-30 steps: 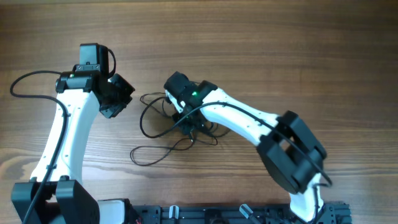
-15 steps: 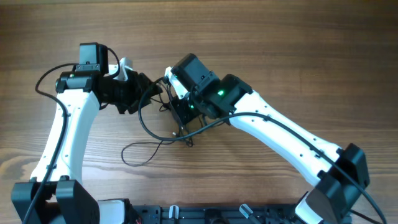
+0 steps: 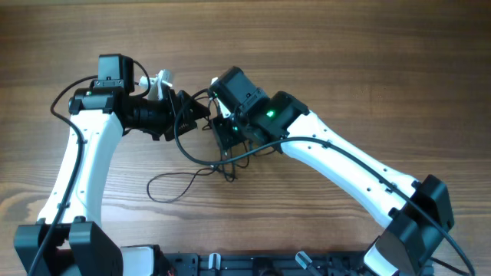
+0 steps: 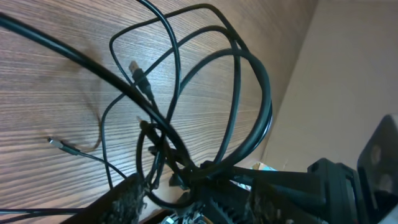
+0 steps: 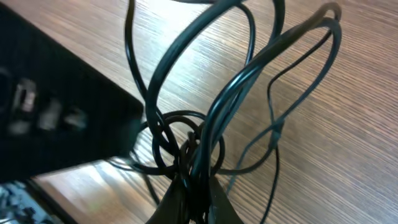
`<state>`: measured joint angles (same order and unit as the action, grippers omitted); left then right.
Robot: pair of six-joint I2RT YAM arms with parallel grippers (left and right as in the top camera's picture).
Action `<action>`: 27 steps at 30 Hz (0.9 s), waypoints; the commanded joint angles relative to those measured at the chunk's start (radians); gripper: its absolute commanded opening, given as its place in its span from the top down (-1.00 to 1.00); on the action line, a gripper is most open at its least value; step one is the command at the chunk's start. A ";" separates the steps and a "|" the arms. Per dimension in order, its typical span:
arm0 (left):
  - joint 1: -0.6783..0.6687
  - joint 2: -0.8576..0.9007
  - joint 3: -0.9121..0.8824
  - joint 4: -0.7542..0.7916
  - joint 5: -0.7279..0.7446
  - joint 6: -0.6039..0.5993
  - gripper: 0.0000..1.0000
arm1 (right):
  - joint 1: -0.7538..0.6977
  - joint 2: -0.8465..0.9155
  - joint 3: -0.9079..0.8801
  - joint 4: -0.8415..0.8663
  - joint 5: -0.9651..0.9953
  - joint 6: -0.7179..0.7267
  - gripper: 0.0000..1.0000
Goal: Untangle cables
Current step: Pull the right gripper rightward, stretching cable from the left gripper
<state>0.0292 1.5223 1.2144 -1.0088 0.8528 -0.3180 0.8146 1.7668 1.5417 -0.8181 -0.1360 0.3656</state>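
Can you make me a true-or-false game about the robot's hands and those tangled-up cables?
1. The right hand is pinching the cables. True.
2. The cables are bright red. False: they are black.
3. The table is made of wood. True.
4. The two hands are far apart. False: the left hand is close beside the right hand, at the tangle.
5. All of the cables lie flat on the table. False: the right hand holds a bunch of them up, and only some loops lie on the wood.
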 commanded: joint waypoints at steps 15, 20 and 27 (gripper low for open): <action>0.001 0.004 -0.005 0.015 -0.191 -0.055 0.92 | -0.002 0.009 0.001 0.034 -0.148 0.031 0.91; 0.001 0.004 -0.005 -0.014 -0.517 -0.246 0.92 | -0.034 -0.046 0.001 -0.008 -0.050 0.084 0.91; 0.001 0.004 -0.005 -0.016 -0.567 -0.271 0.92 | -0.118 -0.219 0.001 -0.051 0.159 0.169 0.92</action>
<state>0.0254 1.5223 1.2144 -1.0256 0.4103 -0.5461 0.7536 1.6974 1.5398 -0.8539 -0.1631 0.4614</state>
